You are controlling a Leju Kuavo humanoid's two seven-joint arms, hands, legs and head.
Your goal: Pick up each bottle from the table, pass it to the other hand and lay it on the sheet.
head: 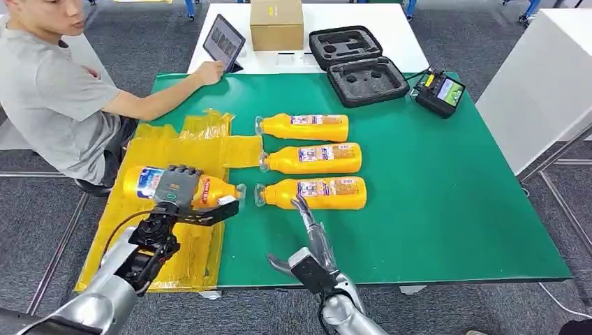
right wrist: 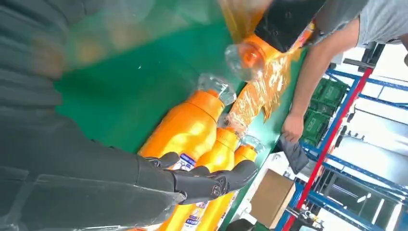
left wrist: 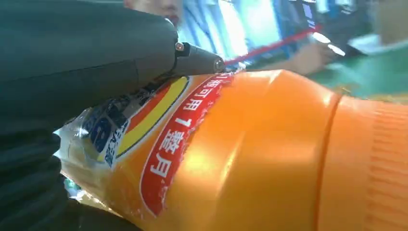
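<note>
My left hand (head: 176, 187) grips an orange bottle (head: 213, 190) around its label, holding it on its side over the yellow sheet (head: 178, 150); up close the bottle (left wrist: 260, 154) lies under my dark fingers (left wrist: 197, 60). Three more orange bottles lie in a row on the green table: the far one (head: 304, 127), the middle one (head: 313, 158) and the near one (head: 314, 192). My right hand (head: 311, 241) is open, fingers stretched toward the near bottle (right wrist: 180, 130) without touching it. Its fingers (right wrist: 211, 180) hover above the table in front of the near bottle.
A person sits at the left, one hand on a tablet (head: 223, 40). At the back stand a cardboard box (head: 276, 24), an open black foam case (head: 357, 64) and a handheld controller (head: 440, 91). The table's front edge (head: 391, 283) runs just ahead of my right wrist.
</note>
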